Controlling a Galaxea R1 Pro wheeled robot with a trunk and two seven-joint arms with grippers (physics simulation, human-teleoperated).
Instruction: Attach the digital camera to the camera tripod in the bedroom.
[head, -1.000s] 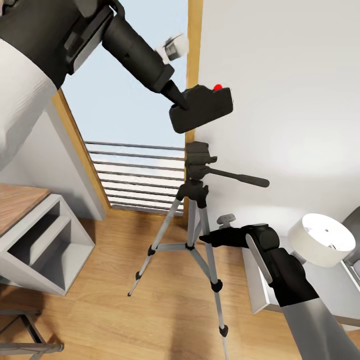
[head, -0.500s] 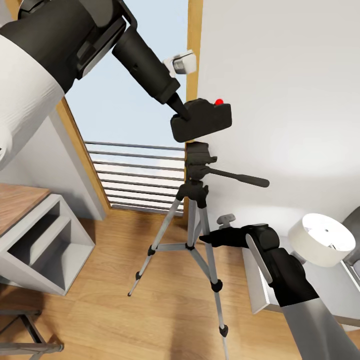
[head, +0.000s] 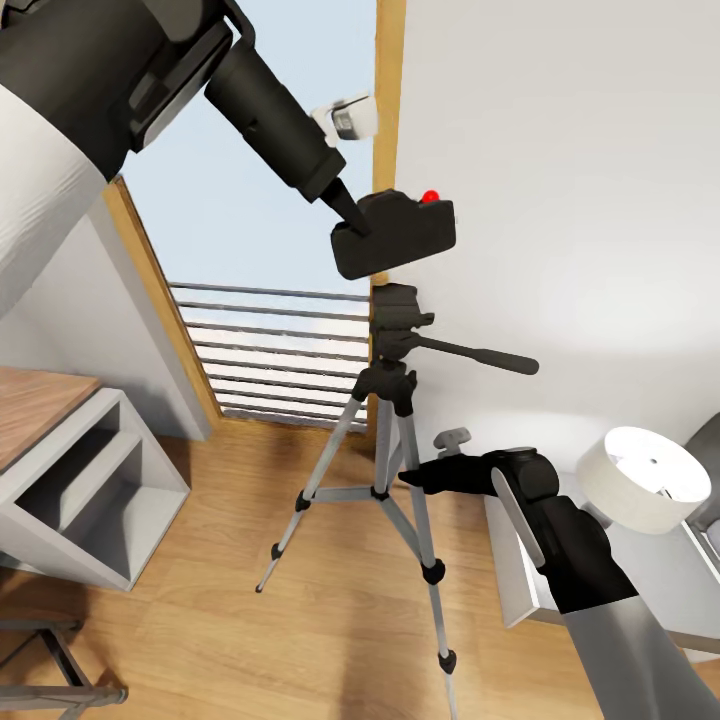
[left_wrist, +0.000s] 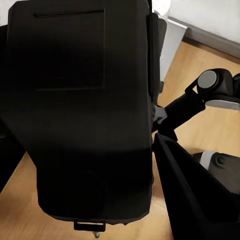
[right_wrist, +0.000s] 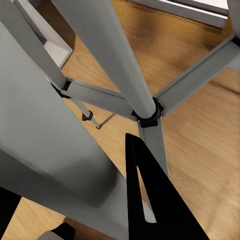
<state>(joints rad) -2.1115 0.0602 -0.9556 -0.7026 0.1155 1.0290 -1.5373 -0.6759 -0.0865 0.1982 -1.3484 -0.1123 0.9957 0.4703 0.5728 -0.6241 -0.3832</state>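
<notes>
Nearest, at 5 o'clock in the head view, the right arm reaches in toward the tripod (head: 395, 400), and its right pincer (head: 412, 478) sits at the front right leg, about level with the brace hub. In the right wrist view one dark finger (right_wrist: 150, 200) rises right beside the grey leg (right_wrist: 60, 140), with the brace hub (right_wrist: 148, 117) beyond it; the other finger shows only in part at the lower left edge, across the leg, so this pincer is spread; whether it is touching the leg cannot be told.

The tripod stands upright on the wood floor (head: 250, 640), its three silver legs splayed, its black head (head: 398, 318) at the picture's middle and the pan handle (head: 480, 355) pointing to 3 o'clock.

At 8 o'clock a white shelf unit (head: 90, 490) rests on the floor; at 4 o'clock a white round lamp shade (head: 645, 478) sits on a pale tabletop (head: 660, 590).

Higher, the left arm comes down from 10 o'clock. The left pincer (head: 352, 215) is closed on the camera (head: 395, 235), gripping its window-side end, with a finger (left_wrist: 195, 195) pressed along the body (left_wrist: 90, 110) in the left wrist view. The camera hangs just above the tripod head, apart from it, tilted slightly, its red button (head: 431, 196) on top.

Farthest, the window (head: 260, 180) with a wooden frame and grey railing lies at 12 o'clock, beside the pale wall (head: 580, 200).
</notes>
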